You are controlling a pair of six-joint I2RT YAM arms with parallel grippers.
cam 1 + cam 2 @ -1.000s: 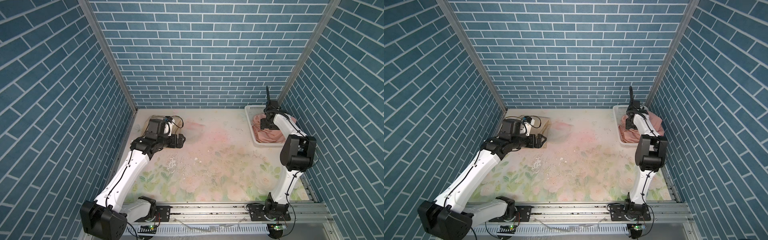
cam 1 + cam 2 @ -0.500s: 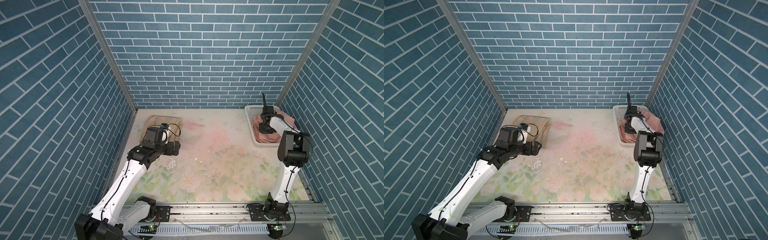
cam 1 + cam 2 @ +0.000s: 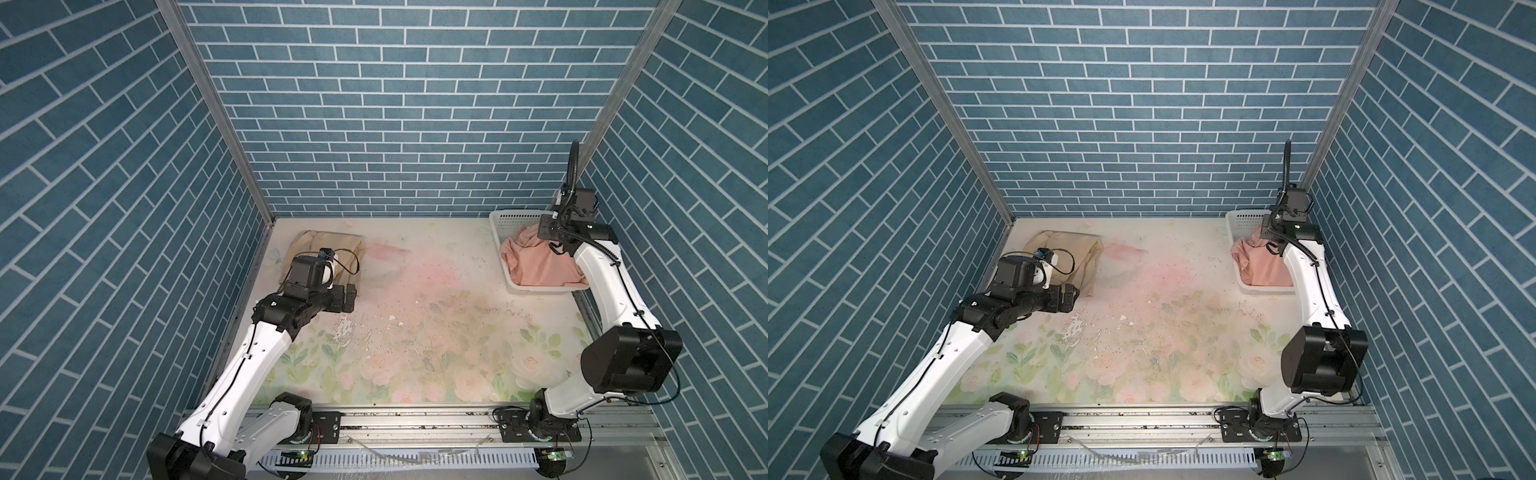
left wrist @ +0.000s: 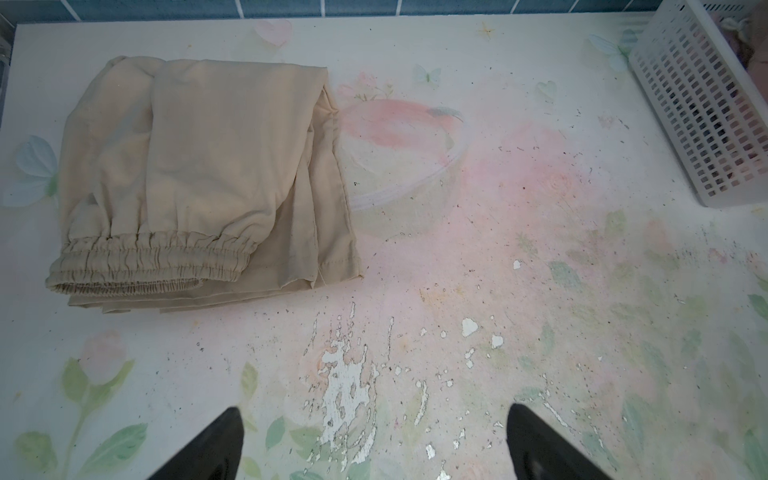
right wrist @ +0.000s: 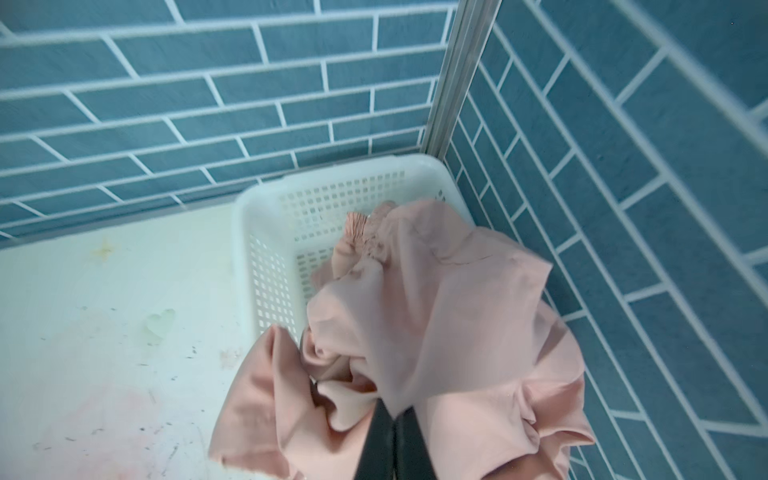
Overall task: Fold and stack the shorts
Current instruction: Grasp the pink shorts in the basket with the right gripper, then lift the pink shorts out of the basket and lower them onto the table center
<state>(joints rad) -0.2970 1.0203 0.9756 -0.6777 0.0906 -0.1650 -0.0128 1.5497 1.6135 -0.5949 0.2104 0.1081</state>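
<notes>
Just clenched right hand (image 5: 392, 419) on pink shorts (image 5: 457, 311) in basket (image 5: 291, 195) (second pair begins); drawn back left hand (image 4: 374, 409), released, from folded beige shorts (image 4: 199, 166).

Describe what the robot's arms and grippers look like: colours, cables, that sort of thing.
The left arm and right arm have smooth white links, bulky black joint housings and thin black cables running along them. The left gripper and right gripper have black tapering fingers. A ribbed black hose rises above the right wrist.
</notes>
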